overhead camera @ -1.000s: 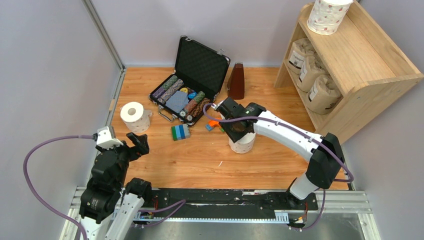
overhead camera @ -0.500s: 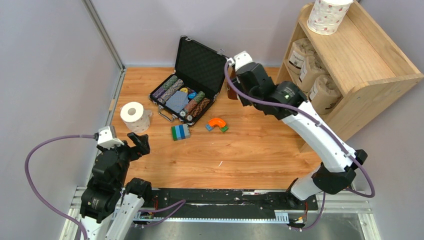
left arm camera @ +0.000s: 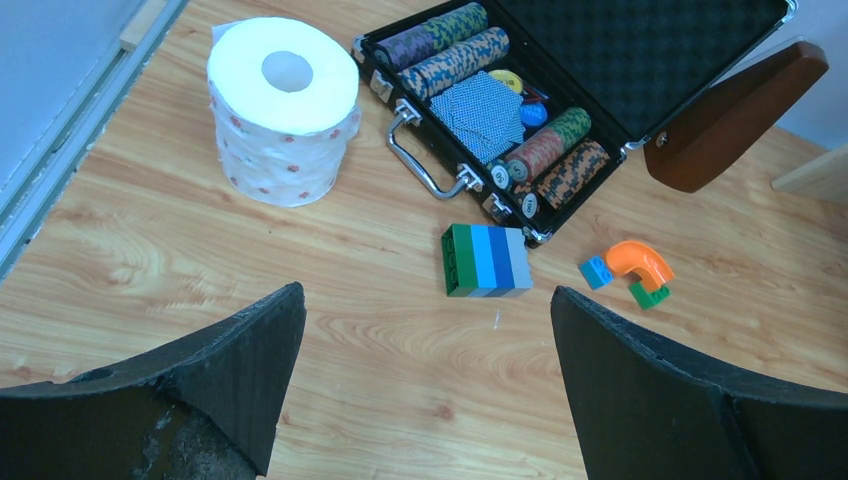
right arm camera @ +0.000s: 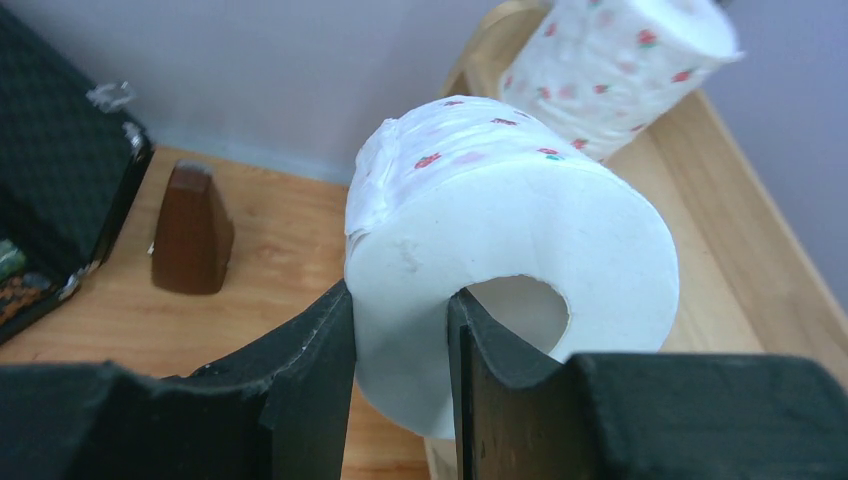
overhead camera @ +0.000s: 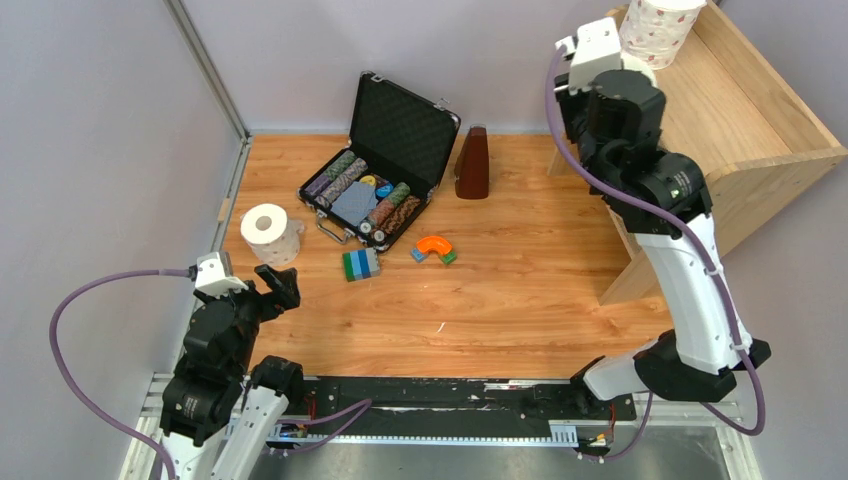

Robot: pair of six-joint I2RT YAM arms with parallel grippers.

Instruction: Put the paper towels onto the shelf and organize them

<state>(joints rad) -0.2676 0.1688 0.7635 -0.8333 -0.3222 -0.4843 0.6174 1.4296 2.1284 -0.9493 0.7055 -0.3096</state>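
Note:
My right gripper [right arm camera: 400, 330] is shut on the wall of a white red-dotted paper towel roll [right arm camera: 500, 200], with one finger in the hollow core and one outside. It holds the roll in the air at the left end of the wooden shelf's top [right arm camera: 740, 250]. In the top view this gripper [overhead camera: 632, 78] is just left of a second dotted roll [overhead camera: 655, 30] that stands on the shelf [overhead camera: 745, 120]. A third dotted roll [overhead camera: 268, 232] stands on the table, ahead and to the left of my open, empty left gripper [left arm camera: 425, 330]. My right arm hides the tan rolls.
An open black poker chip case [overhead camera: 385, 160] and a brown metronome [overhead camera: 472, 165] sit at the back of the table. A green-blue brick block [overhead camera: 361, 264] and small orange and blue pieces [overhead camera: 433, 248] lie mid-table. There are walls to the left and behind.
My right arm has lifted the dotted roll from mid-table and swung it up and to the right, to the shelf top. The left arm has not moved.

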